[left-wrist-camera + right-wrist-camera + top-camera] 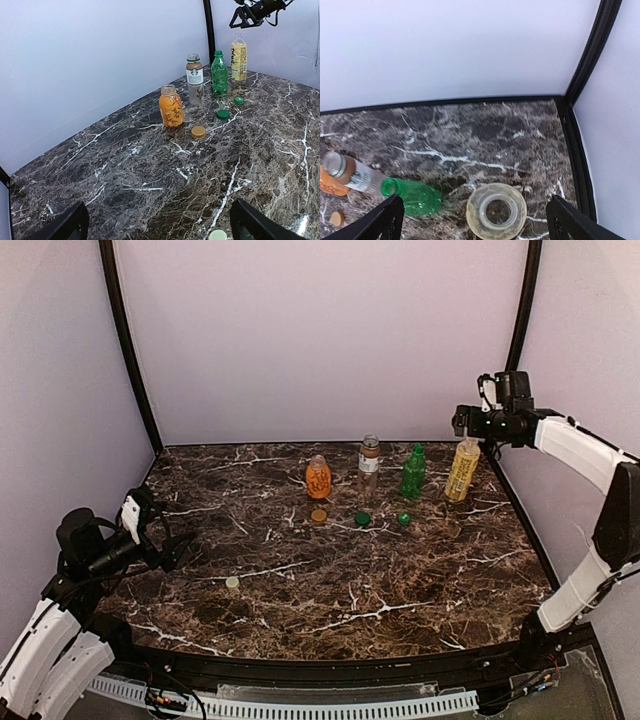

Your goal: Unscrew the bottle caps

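Note:
Four open bottles stand in a row at the back: orange (318,477), clear coffee (369,467), green (413,472), yellow (462,469). Their caps lie on the table: tan-gold (318,515), dark green (362,519), bright green (404,519), pale yellow (232,582). My right gripper (478,420) is open and empty, hovering above the yellow bottle (496,211), whose open mouth shows from above. My left gripper (172,538) is open and empty, low at the left, with the pale yellow cap (217,234) just ahead of its right finger.
The marble table (400,590) is walled by pale panels, with black corner posts (128,340) at the back. The tan-gold cap (198,132) and both green caps (223,114) lie just in front of the bottles.

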You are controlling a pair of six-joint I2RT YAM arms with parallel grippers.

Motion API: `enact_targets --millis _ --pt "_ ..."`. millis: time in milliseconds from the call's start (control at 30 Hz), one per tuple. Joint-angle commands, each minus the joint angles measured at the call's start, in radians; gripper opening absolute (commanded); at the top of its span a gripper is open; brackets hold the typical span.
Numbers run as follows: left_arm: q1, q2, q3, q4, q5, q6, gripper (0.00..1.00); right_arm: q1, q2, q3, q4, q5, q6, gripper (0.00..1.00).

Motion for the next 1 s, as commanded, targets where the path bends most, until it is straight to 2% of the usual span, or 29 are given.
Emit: enact_targets --millis 0,100,167,300,400,500,567,600,700,833,967 --pt "0.015 0.003 -0.02 0.028 -0.046 -0.029 0.99 0.018 -0.164 -0.074 0.152 -0.185 -0.032 0.99" --pt "0.02 0.008 -0.023 0.037 -0.086 -0.033 0.99 0.091 -0.245 -0.166 0.277 -0.342 -0.086 0.99" --pt "0.024 0.013 -0.023 0.041 -0.102 -0.034 0.99 0.176 -0.25 -0.168 0.271 -0.397 -0.17 0.99" --pt "0.037 0.014 -0.022 0.044 -0.128 -0.053 0.99 0.317 -0.213 -0.143 0.225 -0.421 -0.249 0.99" --pt "0.059 0.016 -0.019 0.039 -0.169 -0.102 0.99 0.35 -0.218 -0.17 0.258 -0.461 -0.216 0.99" --pt "0.078 0.018 -0.017 0.025 -0.257 -0.112 0.99 0.349 -0.27 -0.217 0.27 -0.357 -0.178 0.99" --pt "0.08 0.019 -0.016 0.022 -0.316 -0.1 0.99 0.332 -0.326 -0.278 0.269 -0.21 -0.165 0.99" --pt "0.082 0.018 -0.016 0.023 -0.351 -0.096 0.99 0.311 -0.356 -0.308 0.26 -0.089 -0.139 0.99" --pt "0.083 0.015 -0.019 0.023 -0.401 -0.105 0.99 0.183 -0.43 -0.399 0.143 0.097 -0.023 0.99" --pt "0.101 0.013 -0.03 0.007 -0.456 -0.176 0.99 0.03 -0.55 -0.585 0.106 0.12 0.033 0.99" --pt "0.144 0.025 -0.061 -0.007 -0.524 -0.262 0.99 -0.048 -0.659 -0.781 0.154 0.132 0.038 0.99"
